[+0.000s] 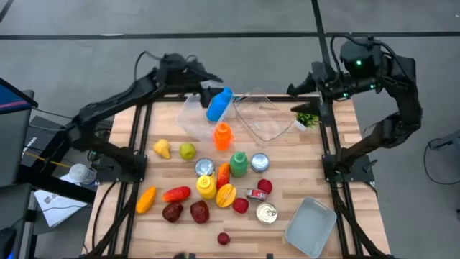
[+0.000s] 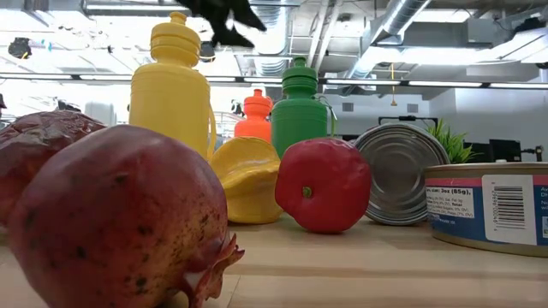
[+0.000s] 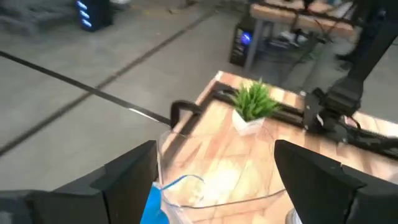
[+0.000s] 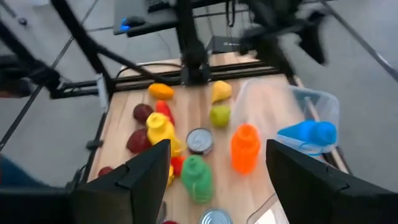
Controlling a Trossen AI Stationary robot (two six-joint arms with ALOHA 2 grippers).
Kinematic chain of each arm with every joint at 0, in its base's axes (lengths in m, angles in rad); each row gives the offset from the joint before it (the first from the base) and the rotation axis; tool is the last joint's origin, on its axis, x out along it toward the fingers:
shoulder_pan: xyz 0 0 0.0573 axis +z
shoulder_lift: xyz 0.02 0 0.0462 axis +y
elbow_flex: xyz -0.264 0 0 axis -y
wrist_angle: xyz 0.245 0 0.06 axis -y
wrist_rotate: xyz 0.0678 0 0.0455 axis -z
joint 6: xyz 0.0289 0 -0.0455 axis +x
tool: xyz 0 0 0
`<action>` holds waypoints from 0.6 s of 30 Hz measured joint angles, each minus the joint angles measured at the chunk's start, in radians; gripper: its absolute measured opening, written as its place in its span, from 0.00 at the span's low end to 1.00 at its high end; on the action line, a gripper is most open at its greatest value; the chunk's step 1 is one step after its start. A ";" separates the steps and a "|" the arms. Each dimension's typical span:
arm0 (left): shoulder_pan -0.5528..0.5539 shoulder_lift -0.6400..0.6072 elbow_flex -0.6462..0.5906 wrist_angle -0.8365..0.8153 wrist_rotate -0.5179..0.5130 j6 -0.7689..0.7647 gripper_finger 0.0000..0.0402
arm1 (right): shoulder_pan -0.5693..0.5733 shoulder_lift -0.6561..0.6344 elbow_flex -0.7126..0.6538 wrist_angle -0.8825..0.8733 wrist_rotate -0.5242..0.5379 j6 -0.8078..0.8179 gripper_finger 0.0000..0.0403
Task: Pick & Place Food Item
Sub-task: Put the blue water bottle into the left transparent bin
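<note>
Both arms are black with round joints and thin black cables. The right arm (image 1: 388,86) has a green light on top.

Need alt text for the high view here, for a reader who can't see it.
Overhead: a blue bottle rests tilted on the rim of a clear container, with the open left gripper just beyond it. The right gripper hovers by a small green plant; toy food, bottles and cans crowd the table.

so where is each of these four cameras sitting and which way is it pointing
High: overhead, straight down; both arms, wooden table.
Low: tabletop height, level past a red pomegranate; arm overhead.
Left wrist: past open left pincer to a small green potted plant.
Right wrist: past right pincer over the food.
Shared: blue plastic bottle, high and right wrist.
</note>
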 joint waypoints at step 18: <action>0.136 0.311 0.000 0.146 0.270 0.211 0.78 | 0.089 -0.064 0.001 -0.041 0.113 0.113 0.63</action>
